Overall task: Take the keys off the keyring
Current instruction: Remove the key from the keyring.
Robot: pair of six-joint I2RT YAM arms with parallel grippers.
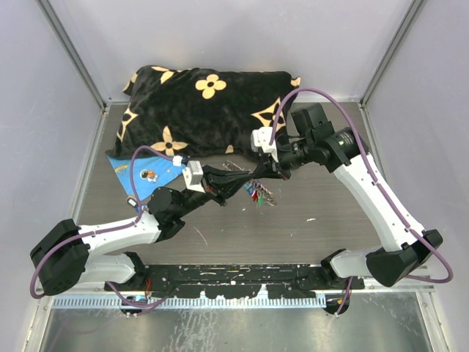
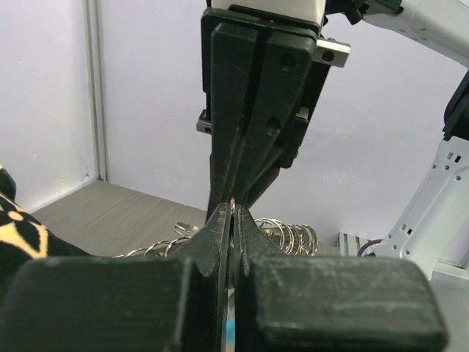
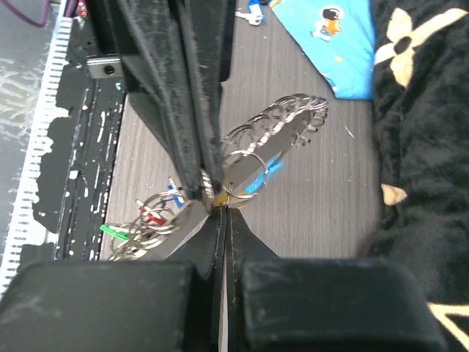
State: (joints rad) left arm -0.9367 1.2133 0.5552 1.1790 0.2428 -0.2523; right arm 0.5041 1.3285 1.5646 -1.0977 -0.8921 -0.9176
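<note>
The keyring [image 3: 277, 126], a grey chain-like loop with a light-blue section [image 3: 265, 173], hangs between my two grippers well above the table. The keys [image 3: 149, 217], tiny with red, blue and green heads, dangle in a bunch of small rings at its lower left; they also show in the top view [image 1: 257, 195]. My right gripper [image 3: 223, 209] is shut on a thin wire ring of the keyring. My left gripper [image 2: 233, 213] is shut on the keyring too, tip to tip with the right gripper's fingers [image 2: 253, 110]. The two grippers meet mid-table [image 1: 245, 180].
A black pillow [image 1: 209, 103] with tan flowers lies across the back of the table. A blue flat sheet [image 1: 146, 172] lies at its front left, under the left arm. One loose small key [image 3: 249, 16] lies near the sheet. Grey walls enclose the table.
</note>
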